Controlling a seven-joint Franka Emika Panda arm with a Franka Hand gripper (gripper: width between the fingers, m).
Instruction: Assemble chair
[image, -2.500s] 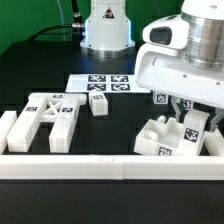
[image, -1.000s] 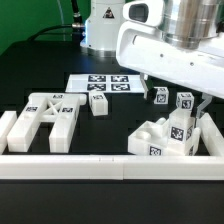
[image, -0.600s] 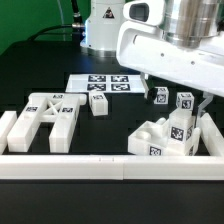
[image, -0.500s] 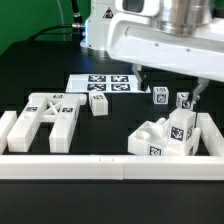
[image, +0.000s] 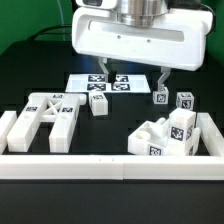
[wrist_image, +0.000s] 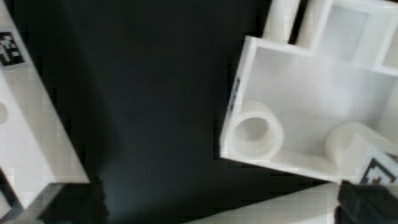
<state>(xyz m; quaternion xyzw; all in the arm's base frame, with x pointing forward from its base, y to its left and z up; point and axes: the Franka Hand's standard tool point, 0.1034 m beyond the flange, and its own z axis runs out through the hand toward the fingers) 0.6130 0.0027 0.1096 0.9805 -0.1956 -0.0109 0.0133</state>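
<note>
The hand (image: 133, 77) hangs high over the worktop (image: 110, 135), pointing straight down, spread wide and empty; chair parts (image: 165, 135) lie below it.

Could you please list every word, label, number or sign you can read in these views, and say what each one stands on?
No words, numbers or brand names are readable in either view.
marker board: black-and-white square tags, patterns only, no letters.
X-braced frame and the other chair parts: the same kind of small square tags, no readable text.
</note>
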